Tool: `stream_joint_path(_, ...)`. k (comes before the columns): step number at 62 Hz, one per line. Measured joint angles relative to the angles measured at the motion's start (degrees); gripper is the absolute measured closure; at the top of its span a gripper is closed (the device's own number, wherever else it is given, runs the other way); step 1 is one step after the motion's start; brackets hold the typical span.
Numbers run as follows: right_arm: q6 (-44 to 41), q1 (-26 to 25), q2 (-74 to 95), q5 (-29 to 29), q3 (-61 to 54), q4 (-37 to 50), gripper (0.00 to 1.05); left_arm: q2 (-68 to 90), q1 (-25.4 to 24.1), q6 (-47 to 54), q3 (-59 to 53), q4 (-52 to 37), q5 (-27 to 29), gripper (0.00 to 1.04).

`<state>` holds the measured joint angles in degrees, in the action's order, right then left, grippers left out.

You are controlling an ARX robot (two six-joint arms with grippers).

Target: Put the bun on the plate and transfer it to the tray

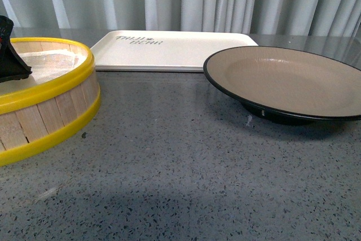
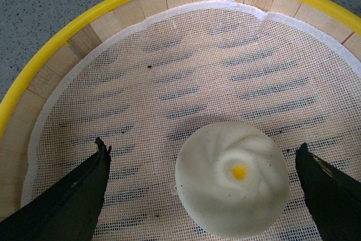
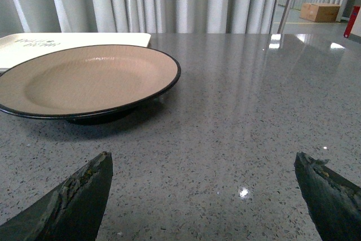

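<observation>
Fingers (image 2: 73, 196) of my left gripper (image 2: 201, 146) stand wide apart and empty, flanking the small white pleated steamed bun (image 2: 232, 179) inside the yellow-rimmed wooden steamer basket (image 2: 130, 12) at near left. I should centre on it, sink low and close softly. My right gripper (image 3: 201, 159), also spread empty, hovers right of the round black-rimmed beige plate (image 3: 84, 80).

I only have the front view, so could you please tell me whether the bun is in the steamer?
Observer: Yes, the bun lies on the mesh liner inside the steamer.
Operator: Is it gripped yet?
Observer: No; the left fingers are open, one on each side, clear of the bun.
Operator: And the right side?
Observer: The right fingers are open too, over the table, short of the plate.
</observation>
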<state>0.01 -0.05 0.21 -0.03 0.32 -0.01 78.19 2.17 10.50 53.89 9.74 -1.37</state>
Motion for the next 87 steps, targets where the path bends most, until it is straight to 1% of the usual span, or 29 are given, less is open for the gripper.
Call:
stream_joint_path(5, 0.0, 0.0, 0.0, 0.0, 0.0, 0.0, 0.08, 0.0, 0.11, 0.04, -0.02, -0.02, 0.13, 0.07)
stream_joint_path(8, 0.0, 0.0, 0.0, 0.0, 0.0, 0.0, 0.08, 0.0, 0.15, 0.31, -0.02, -0.02, 0.26, 0.11)
stream_joint_path(16, 0.0, 0.0, 0.0, 0.0, 0.0, 0.02, 0.08, 0.02, 0.31, 0.83, -0.02, -0.11, 0.44, 0.32)
stream_joint_path(18, 0.0, 0.0, 0.0, 0.0, 0.0, 0.0, 0.08, 0.02, 0.33, 0.94, -0.02, -0.11, 0.55, 0.36)
stream_joint_path(19, 0.0, 0.0, 0.0, 0.0, 0.0, 0.0, 0.08, 0.02, 0.35, 1.07, -0.02, -0.15, 0.55, 0.39)
stream_joint_path(29, 0.0, 0.0, 0.0, 0.0, 0.0, 0.0, 0.08, 0.02, 0.63, 1.22, -0.02, -0.13, 0.52, 0.63)
stream_joint_path(38, 0.0, 0.0, 0.0, 0.0, 0.0, 0.0, 0.08, 0.0, 1.07, 1.25, 0.02, 0.13, 0.55, 0.94)
stream_joint_path(40, 0.0, 0.0, 0.0, 0.0, 0.0, 0.0, 0.08, 0.0, 1.14, 1.25, 0.13, 0.39, 0.35, 1.0)
stream_joint_path(41, 0.0, 0.0, 0.0, 0.0, 0.0, 0.0, 0.08, -0.02, 1.18, 1.16, 0.22, 0.46, 0.35, 1.02)
stream_joint_path(59, 0.0, 0.0, 0.0, 0.0, 0.0, 0.0, 0.08, -1.55, 1.77, 0.87, 2.49, 2.05, -0.33, 1.01)
stream_joint_path(70, 0.0, 0.0, 0.0, 0.0, 0.0, 0.0, 0.08, -1.84, 2.95, -0.2, 6.19, 3.45, -0.39, 1.01)
stream_joint_path(79, 0.0, 0.0, 0.0, 0.0, 0.0, 0.0, 0.08, -1.75, 5.84, -1.51, 10.78, 4.2, -0.28, 1.01)
stream_joint_path(84, 0.0, 0.0, 0.0, 0.0, 0.0, 0.0, 0.08, -1.22, 8.68, -2.21, 14.25, 4.17, -0.17, 1.01)
stream_joint_path(87, 0.0, 0.0, 0.0, 0.0, 0.0, 0.0, 0.08, -0.48, 11.21, -2.54, 16.7, 4.17, 0.33, 1.01)
